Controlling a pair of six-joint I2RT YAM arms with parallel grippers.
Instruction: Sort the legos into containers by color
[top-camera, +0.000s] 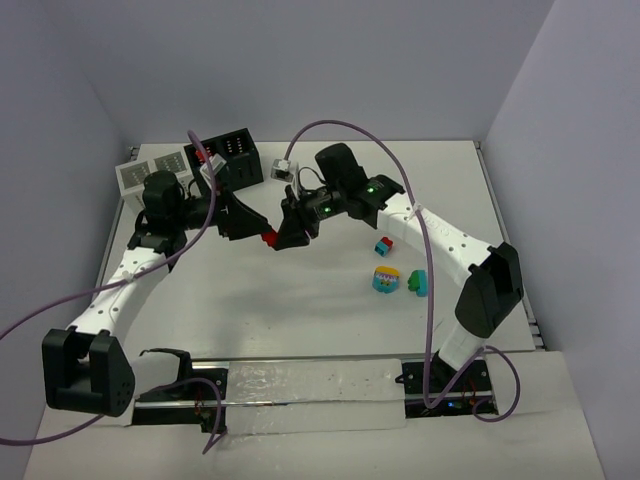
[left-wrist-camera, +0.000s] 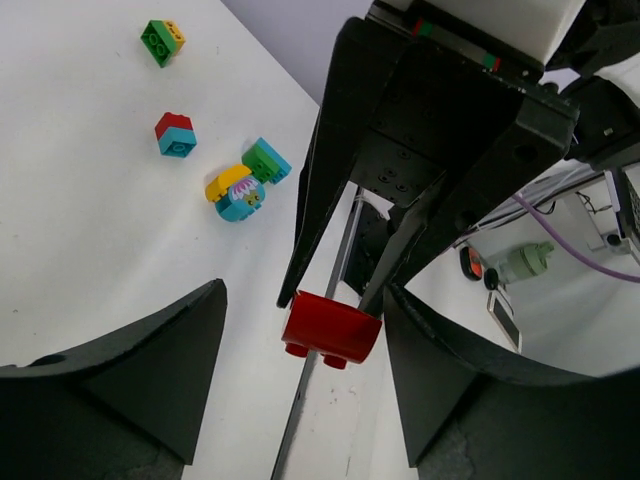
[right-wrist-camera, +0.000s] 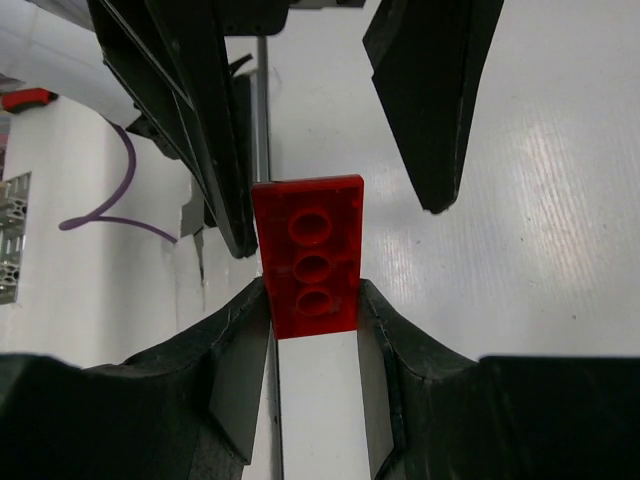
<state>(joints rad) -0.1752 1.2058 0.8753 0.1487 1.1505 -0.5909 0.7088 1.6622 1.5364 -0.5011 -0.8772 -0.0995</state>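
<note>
Right wrist view is the best one to look at. The right gripper (right-wrist-camera: 312, 296) is pinching a red lego (right-wrist-camera: 310, 255) by its two long sides, low down at one end. The other end pokes out free. The left gripper (right-wrist-camera: 340, 225) is spread wide, with one finger on each side of that free end. It is very near, but I don't think it is touching.

From above, I see the two grippers meet in the air over the bench (top-camera: 300, 320), just in front of the black box (top-camera: 232, 152) and the white box (top-camera: 152, 175). The red lego is up there between them, not in a box yet.

More legos lie on the bench, well apart from the boxes: a red-and-blue one (top-camera: 382, 245), a round blue-and-yellow one (top-camera: 386, 279) and a green one (top-camera: 417, 283).

I think the red lego is very light and hard, so it won't squash. It looks smooth, so it could slip or twist. The flat sides of the free end look like the best place for the left gripper to squeeze.
</note>
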